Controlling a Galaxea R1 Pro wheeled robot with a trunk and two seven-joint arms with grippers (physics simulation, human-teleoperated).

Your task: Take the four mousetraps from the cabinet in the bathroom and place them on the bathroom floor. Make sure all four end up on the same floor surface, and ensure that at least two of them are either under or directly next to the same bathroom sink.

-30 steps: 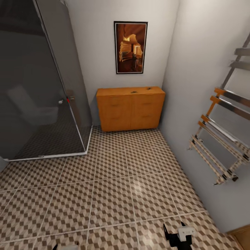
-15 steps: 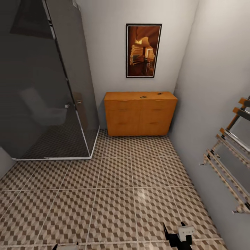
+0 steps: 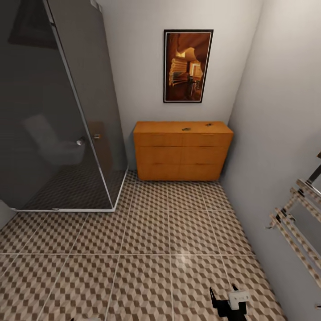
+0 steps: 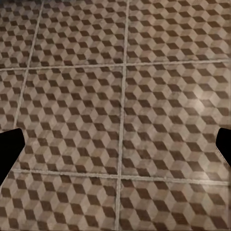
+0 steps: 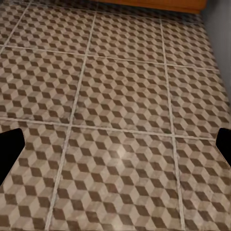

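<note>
The orange-brown cabinet [image 3: 183,151] stands against the far wall with its drawers closed. Two small flat mousetraps [image 3: 186,129] [image 3: 208,124] lie on its top, too small to make out in detail. Cube-patterned bathroom floor [image 3: 147,232] stretches from me to the cabinet. My right gripper [image 3: 228,305] hangs low over the tiles, far from the cabinet. In the right wrist view that gripper [image 5: 115,149] is open above bare floor [image 5: 120,96], with the cabinet's base [image 5: 154,4] showing. My left gripper [image 4: 115,149] is open too, over tiles [image 4: 120,96]. The sink is out of view.
A dark glass shower stall [image 3: 58,111] fills the left side, its corner post reaching the floor near the cabinet. A framed picture [image 3: 187,66] hangs above the cabinet. A towel rack [image 3: 296,232] juts from the grey right wall [image 3: 276,133].
The whole head view has shifted as the camera moved: the cabinet now sits lower and further right, and the towel rack has slid towards the right edge. Both grippers hold their pose.
</note>
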